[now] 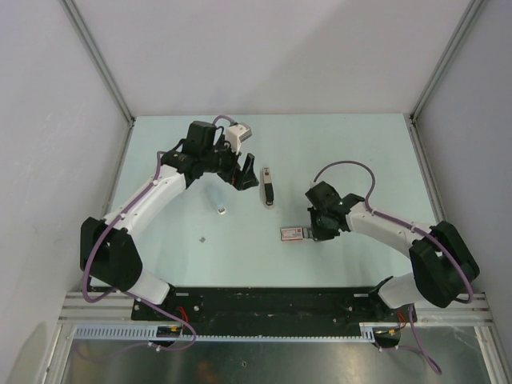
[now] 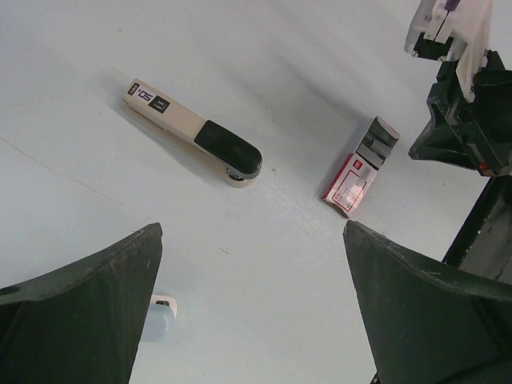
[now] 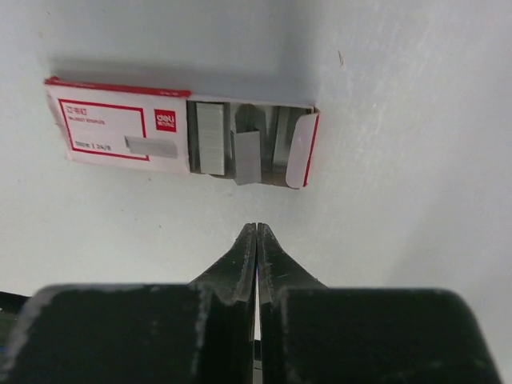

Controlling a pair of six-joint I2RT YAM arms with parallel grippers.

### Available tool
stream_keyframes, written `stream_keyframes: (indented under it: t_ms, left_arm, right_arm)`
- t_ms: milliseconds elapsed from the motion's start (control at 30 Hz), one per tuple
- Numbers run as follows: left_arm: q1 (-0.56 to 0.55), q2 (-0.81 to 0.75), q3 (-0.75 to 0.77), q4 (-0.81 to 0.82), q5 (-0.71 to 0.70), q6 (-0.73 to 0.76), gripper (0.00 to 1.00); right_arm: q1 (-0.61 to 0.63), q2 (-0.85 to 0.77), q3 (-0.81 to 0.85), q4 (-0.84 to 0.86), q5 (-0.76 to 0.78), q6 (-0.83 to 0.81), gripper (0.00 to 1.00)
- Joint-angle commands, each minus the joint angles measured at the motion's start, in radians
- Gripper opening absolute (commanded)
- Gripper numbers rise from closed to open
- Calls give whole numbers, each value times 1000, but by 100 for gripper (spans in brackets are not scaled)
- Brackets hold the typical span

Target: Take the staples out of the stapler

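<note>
The stapler [image 1: 268, 187], cream-beige and black top over a cream-beige base, lies closed on the pale table mid-way between the arms. It also shows in the left wrist view [image 2: 192, 132], flat and untouched. My left gripper [image 1: 245, 178] hovers just left of it, open and empty [image 2: 252, 232], its two dark fingers spread wide. My right gripper [image 1: 314, 233] is shut on nothing [image 3: 256, 229], its tips just short of an open red-and-white staple box [image 3: 120, 128] with grey staple strips [image 3: 212, 148] showing in its open end.
The staple box lies right of centre [image 1: 293, 233], also in the left wrist view [image 2: 360, 168]. A small pale blue and white piece [image 1: 222, 210] lies left of the stapler, beside my left finger [image 2: 158, 318]. A tiny speck [image 1: 202, 238] lies nearer. White walls enclose the table.
</note>
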Motion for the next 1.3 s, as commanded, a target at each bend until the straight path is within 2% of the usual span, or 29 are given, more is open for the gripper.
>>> stream_keyframes:
  t_ms: [0,300,933,1267]
  left_arm:
    - [-6,-46,0,2,27,54,100]
    - [-5,-44,0,1,23,61,99]
    - [-7,-28,2,1,31,62,100]
    - [-23,-26,-16,1,28,70,99]
  right_arm:
    - [-13,3,-23,22,-50,-6,0]
    - [-44,59,-26,83,-137,-22,0]
    - [-87,108,-6,137,-165,-49,0]
    - [-89,51,8,105,-192,-54,0]
